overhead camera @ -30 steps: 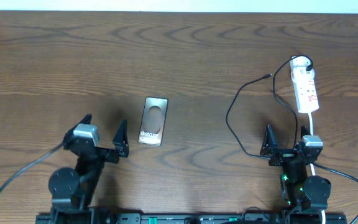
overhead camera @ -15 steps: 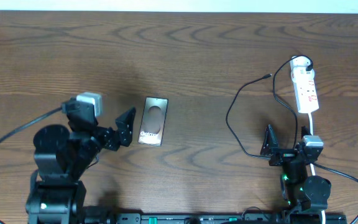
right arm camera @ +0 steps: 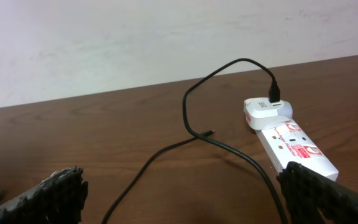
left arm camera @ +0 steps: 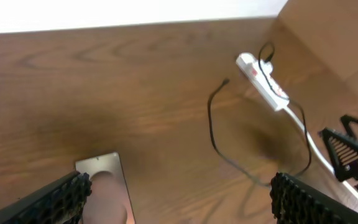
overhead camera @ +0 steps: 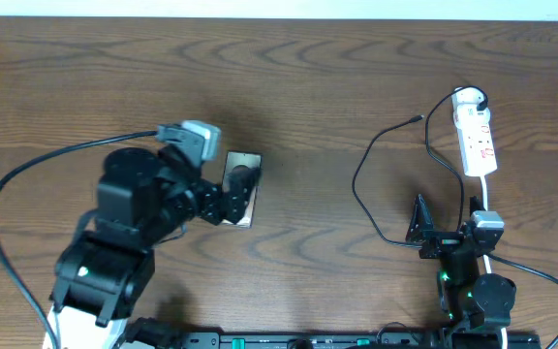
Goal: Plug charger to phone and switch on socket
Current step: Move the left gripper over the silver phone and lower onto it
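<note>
Left gripper [overhead camera: 238, 194] hovered over the phone [overhead camera: 244, 159] with its jaws spread wide and nothing held between them; from overhead one dark finger crossed the screen, and whether it touched the glass could not be told. In the left wrist view the fingers [left arm camera: 58, 199] stood far apart at the bottom corners, and the phone's [left arm camera: 101, 171] upper end lay flat on the wood just inside the finger on that view's left. The phone sat left of the table's middle, its long axis running away from the robot. Well apart to the right, the charger [overhead camera: 359, 184] made a loose black loop on the table [overhead camera: 289, 78], its small free plug [overhead camera: 418, 118] lying bare on the wood near the left side of the socket [overhead camera: 477, 136]. The charger's other end rose in an arch to a white adapter [right arm camera: 266, 112] seated at the socket's far end. The socket [right arm camera: 294, 144], a narrow white strip with red marks, lay lengthwise near the right edge, and its white cord [overhead camera: 488, 192] ran from the near end back toward the right arm. Right gripper [overhead camera: 446, 221] sat near the front edge beside that cord, its jaws parted wide and empty; the right wrist view showed both fingers [right arm camera: 51, 193] at the bottom corners, with the charger's slack [right arm camera: 188, 109] on the wood ahead of them
</note>
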`<state>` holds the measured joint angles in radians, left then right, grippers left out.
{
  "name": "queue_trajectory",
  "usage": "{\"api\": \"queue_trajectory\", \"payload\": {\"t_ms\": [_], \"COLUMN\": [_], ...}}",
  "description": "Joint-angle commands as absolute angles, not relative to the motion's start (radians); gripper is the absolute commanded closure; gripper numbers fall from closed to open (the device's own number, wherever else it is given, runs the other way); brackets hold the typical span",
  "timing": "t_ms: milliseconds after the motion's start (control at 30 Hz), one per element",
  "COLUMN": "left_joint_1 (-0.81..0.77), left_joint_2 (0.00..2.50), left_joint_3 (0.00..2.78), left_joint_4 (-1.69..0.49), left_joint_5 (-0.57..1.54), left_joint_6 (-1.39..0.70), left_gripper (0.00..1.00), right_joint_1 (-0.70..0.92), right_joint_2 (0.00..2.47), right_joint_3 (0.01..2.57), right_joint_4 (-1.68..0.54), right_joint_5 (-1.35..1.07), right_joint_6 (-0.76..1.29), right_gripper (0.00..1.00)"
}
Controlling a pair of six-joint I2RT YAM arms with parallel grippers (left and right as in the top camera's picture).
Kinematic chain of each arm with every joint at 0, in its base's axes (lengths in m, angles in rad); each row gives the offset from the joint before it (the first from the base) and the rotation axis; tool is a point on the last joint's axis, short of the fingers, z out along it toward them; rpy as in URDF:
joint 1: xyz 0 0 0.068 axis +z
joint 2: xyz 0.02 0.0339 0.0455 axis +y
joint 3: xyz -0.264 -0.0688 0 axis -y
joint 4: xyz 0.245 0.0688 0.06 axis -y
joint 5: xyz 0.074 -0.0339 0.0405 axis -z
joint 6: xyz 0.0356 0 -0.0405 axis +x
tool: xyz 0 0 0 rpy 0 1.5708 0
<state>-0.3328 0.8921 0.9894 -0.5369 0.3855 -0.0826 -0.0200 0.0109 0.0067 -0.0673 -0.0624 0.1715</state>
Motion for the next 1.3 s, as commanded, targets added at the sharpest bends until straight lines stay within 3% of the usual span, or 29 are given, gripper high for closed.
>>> {"api": "queue_trajectory", "payload": {"t_ms": [0,200,833,1267], "left_joint_1": [-0.413,-0.505,-0.507,-0.507], "left_joint_2": [0.914,0.930,0.949,1.204], "left_joint_3": [1.029,1.029,1.029,1.029], "left_joint_4": [-0.548,-0.546,-0.545,-0.514], "left_joint_5": [0.236,0.136,0.137,0.137], "left_joint_6": [-0.091,-0.068,-0.065,-0.066], "left_gripper": [0.06,0.06,0.05,0.05], "right_joint_1": [-0.019,-0.019,-0.019,-0.019], "right_joint_2": [0.006,0.006,0.006,0.006], "right_joint_3": [0.006,0.006,0.006,0.006], "right_joint_4": [-0.072,-0.072,-0.072,-0.072], "right_joint_5": [-0.054,-0.054,-0.054,-0.054], "right_joint_6": [0.160,0.160,0.160,0.160], "right_gripper": [0.01,0.01,0.01,0.01]}}
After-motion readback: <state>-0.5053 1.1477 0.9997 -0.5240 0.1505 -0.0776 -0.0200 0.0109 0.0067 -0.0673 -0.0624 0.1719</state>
